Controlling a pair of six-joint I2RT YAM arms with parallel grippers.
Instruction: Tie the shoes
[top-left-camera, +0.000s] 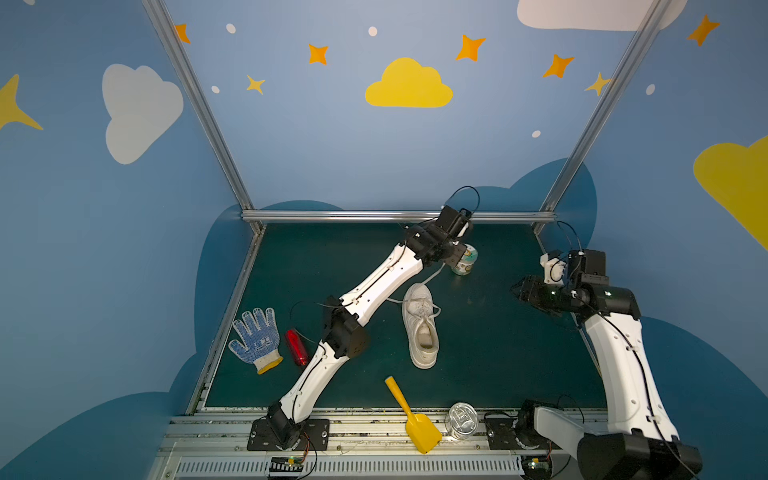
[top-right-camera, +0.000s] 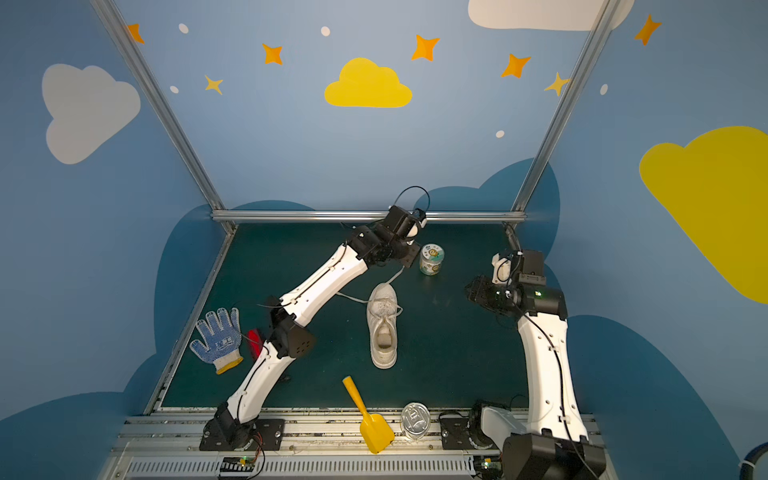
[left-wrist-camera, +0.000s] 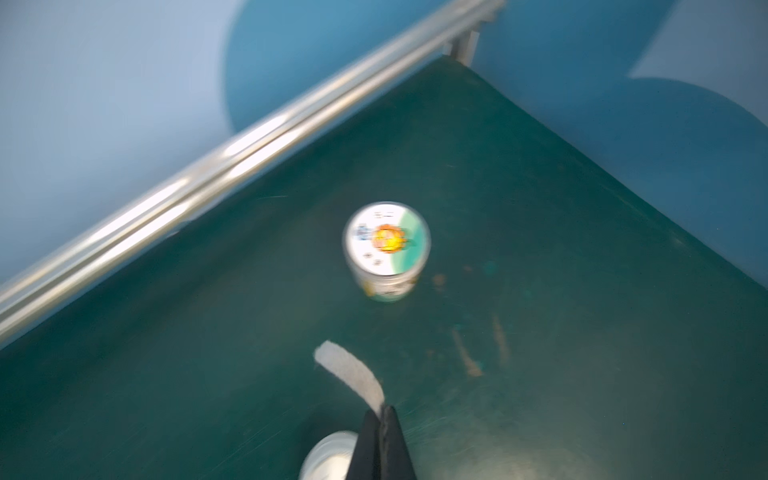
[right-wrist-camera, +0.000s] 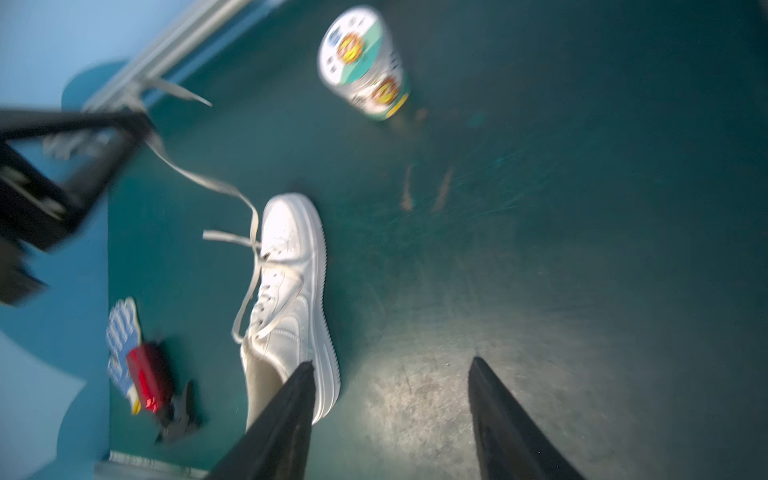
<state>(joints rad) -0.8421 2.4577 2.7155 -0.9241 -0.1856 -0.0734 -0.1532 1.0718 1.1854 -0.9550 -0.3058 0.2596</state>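
Pinching 1 end of the flat white lace (left-wrist-camera: 349, 370), my left gripper (left-wrist-camera: 384, 410) has its 2 black fingers pressed fully together. Both my wrist views show this pinch; in both top views the wrist hides those fingers. A short tail of lace sticks out past the tips, toward a small round printed tub (left-wrist-camera: 386, 249) standing upright.

My right gripper (right-wrist-camera: 392, 362) hangs with its 2 fingers spread wide and nothing between them. In both top views it sits well to the right of the sneaker.

The white sneaker (top-left-camera: 420, 328) rests sole-down near the middle of the mat (top-left-camera: 498, 353), toe toward the back rail (top-left-camera: 353, 216), heel toward my bases. My right wrist view shows the whole run of the held lace, rising from near the toe up to my left fingers. The other lace end trails off the sneaker's left side.

The top views add what the wrist views miss: a yellow scoop (top-left-camera: 411, 415) and a shiny tin can (top-left-camera: 461, 419) at the front edge. A blue-dotted glove (top-left-camera: 255, 338) and a red object (top-left-camera: 296, 347) lie just beside each other, left of my left arm.

The mat is dark green and scuffed, framed by aluminium rails. The walls (top-left-camera: 332, 145) are blue, painted with white and yellow clouds, orange stars and white dots.
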